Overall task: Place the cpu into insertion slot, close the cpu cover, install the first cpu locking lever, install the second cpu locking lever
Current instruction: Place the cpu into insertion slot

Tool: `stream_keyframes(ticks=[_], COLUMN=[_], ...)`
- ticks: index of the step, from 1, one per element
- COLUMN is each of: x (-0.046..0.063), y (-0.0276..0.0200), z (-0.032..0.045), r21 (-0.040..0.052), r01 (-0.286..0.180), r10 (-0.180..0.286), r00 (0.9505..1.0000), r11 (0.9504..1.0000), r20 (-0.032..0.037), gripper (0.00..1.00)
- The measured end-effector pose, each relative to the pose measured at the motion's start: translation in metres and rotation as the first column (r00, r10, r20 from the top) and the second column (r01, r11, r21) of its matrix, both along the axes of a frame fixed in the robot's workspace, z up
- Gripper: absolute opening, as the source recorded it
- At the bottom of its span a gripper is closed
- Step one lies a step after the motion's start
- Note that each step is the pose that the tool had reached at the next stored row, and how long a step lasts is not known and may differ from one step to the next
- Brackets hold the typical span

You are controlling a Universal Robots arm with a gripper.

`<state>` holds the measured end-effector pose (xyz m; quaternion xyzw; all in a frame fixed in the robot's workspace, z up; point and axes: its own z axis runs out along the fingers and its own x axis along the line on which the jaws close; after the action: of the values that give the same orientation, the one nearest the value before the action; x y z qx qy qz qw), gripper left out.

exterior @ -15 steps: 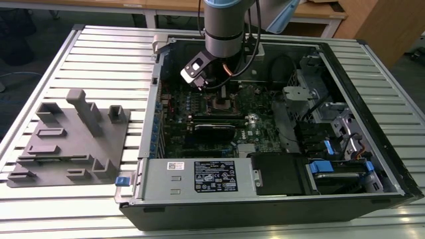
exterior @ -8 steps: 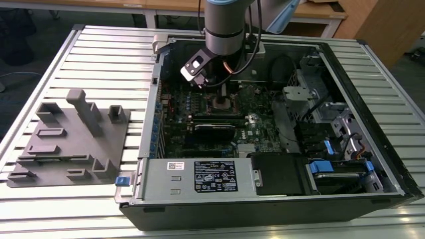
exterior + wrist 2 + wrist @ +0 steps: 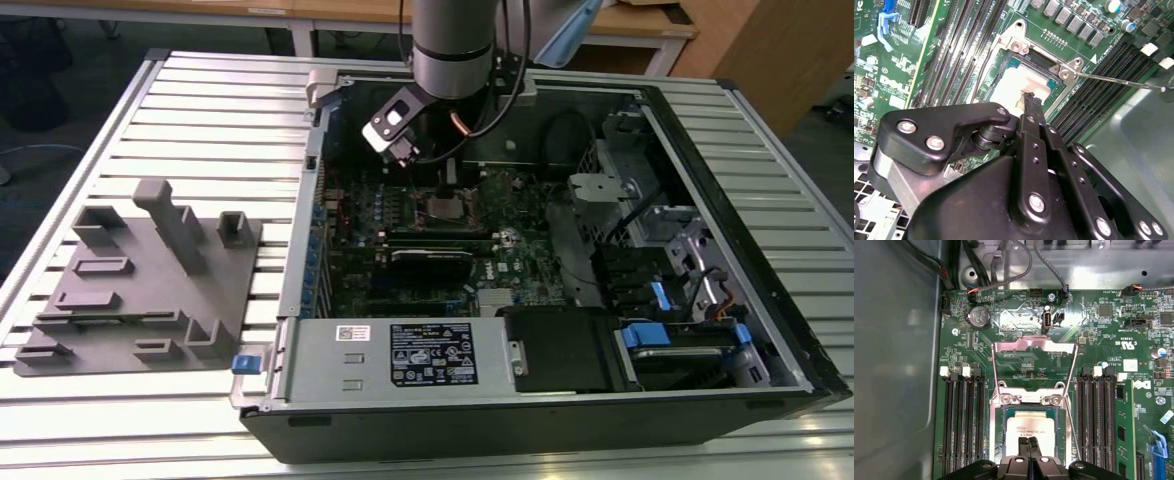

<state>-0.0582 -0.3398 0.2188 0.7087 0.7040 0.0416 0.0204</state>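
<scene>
The cpu (image 3: 1029,426) lies flat in its socket on the green board (image 3: 1019,320), between two banks of long black slots (image 3: 961,425). Its pale grey top faces up. In the second wrist view the cpu (image 3: 1006,87) shows as a bright square inside the socket frame.

The gripper (image 3: 1028,440) is clenched. In the first wrist view its two black fingers (image 3: 1024,447) lie side by side with no gap between them, and nothing is held between them. The tips are over the cpu's near edge. In the second wrist view the gripper (image 3: 1029,100) has its narrow tip right at the chip's rim. I cannot tell whether it presses on the metal or sits just above it.

The cover (image 3: 1034,344) is swung open, away from the socket on the side far from the gripper. The board shows through its square window, and it does not lie on the cpu. A thin lever (image 3: 1119,81) juts out from one corner of the socket, raised and unlatched.

In the exterior view the arm (image 3: 454,45) reaches down into the open case (image 3: 534,435), above the socket (image 3: 445,208).
</scene>
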Motion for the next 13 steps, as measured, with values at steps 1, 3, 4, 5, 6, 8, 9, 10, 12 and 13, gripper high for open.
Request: stream_keyframes(ticks=[1, 3, 4, 5, 6, 8, 9, 10, 12, 13], x=[0.0, 0.0, 0.0, 0.0, 0.0, 0.0003, 0.0005, 0.0008, 0.0009, 0.0009], y=[0.0, 0.0, 0.0, 0.0, 0.0, 0.0, 0.0, 0.0, 0.0, 0.0], z=[0.0, 0.0, 0.0, 0.0001, 0.0001, 0.0, -0.0001, -0.0002, -0.0001, -0.0001], r21=[0.0002, 0.0002, 0.0002, 0.0002, 0.0002, 0.0, 0.0002, 0.0001, -0.0001, 0.0], r01=[0.0, 0.0, 0.0, 0.0, 0.0, 0.0, 0.0, 0.0, 0.0, 0.0], r10=[0.0, 0.0, 0.0, 0.0, 0.0, 0.0, 0.0, 0.0, 0.0, 0.0], r00=[1.0, 1.0, 1.0, 1.0, 1.0, 0.9999, 0.9995, 0.9989, 0.9985, 0.9985], r11=[1.0, 1.0, 1.0, 1.0, 1.0, 1.0, 1.0, 1.0, 1.0, 1.0], r20=[0.0, 0.0001, 0.0001, 0.0, -0.001, -0.0169, -0.0315, -0.0461, -0.0547, -0.0547], gripper=[0.11, 0.11, 0.11, 0.11, 0.11, 0.11, 0.11, 0.11, 0.11, 0.11])
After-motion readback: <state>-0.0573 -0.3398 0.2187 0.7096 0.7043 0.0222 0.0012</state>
